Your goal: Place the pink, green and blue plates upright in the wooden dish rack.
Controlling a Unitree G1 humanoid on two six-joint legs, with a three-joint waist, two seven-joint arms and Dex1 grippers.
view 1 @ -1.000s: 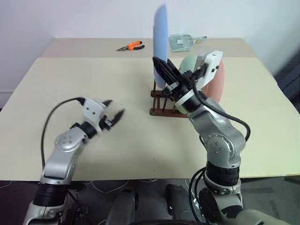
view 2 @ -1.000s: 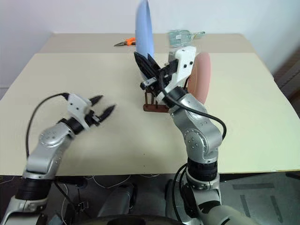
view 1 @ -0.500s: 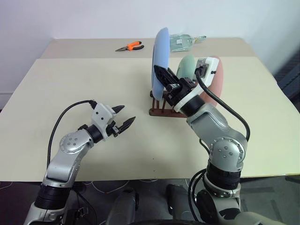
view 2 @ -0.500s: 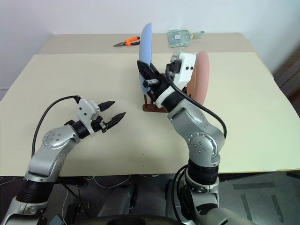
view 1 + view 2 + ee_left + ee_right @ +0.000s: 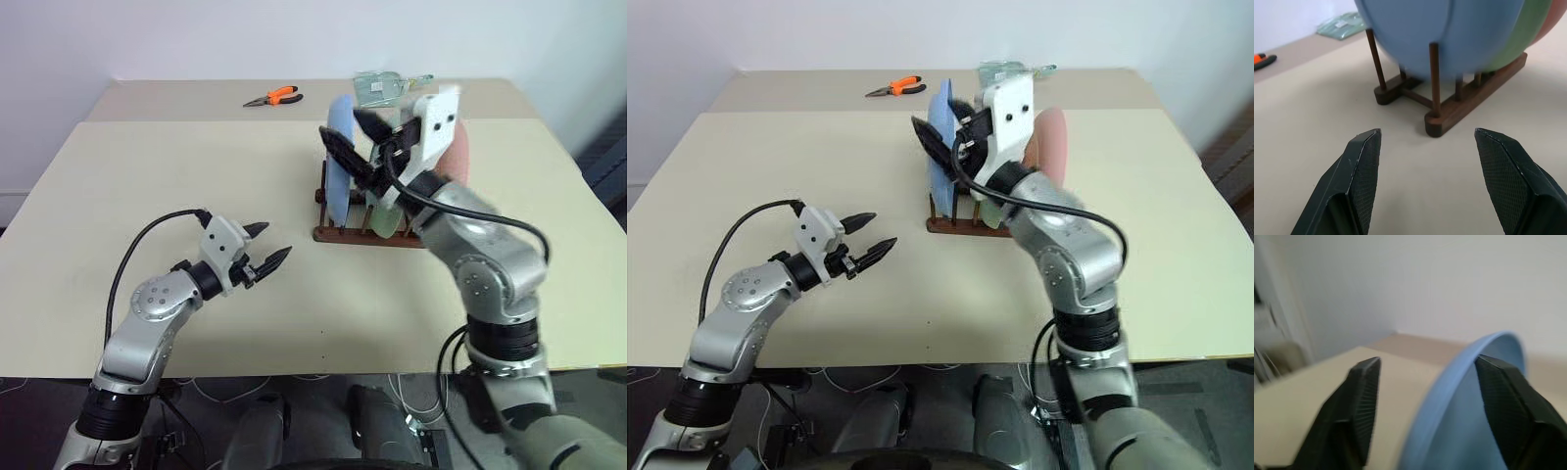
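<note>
Robot test bench in a plain lab or workshop room

A bare beige table (image 5: pixel 147 176) is standing against blank white walls (image 5: pixel 196 39), with orange-handled pliers (image 5: pixel 272 97) lying at its far edge and loose cables (image 5: pixel 225 392) trailing on the floor below.

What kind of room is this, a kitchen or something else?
Probably a workshop or test room, not a kitchen: a bare beige table against a plain white wall, orange pliers lying near a dish rack of coloured plates.

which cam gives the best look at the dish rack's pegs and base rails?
Left wrist view: the wooden dish rack sits close and unblocked, pegs and both rails clear under the blue plate. In the eye views it is small, partly behind the right arm. The right wrist view shows the plate's rim.
</note>
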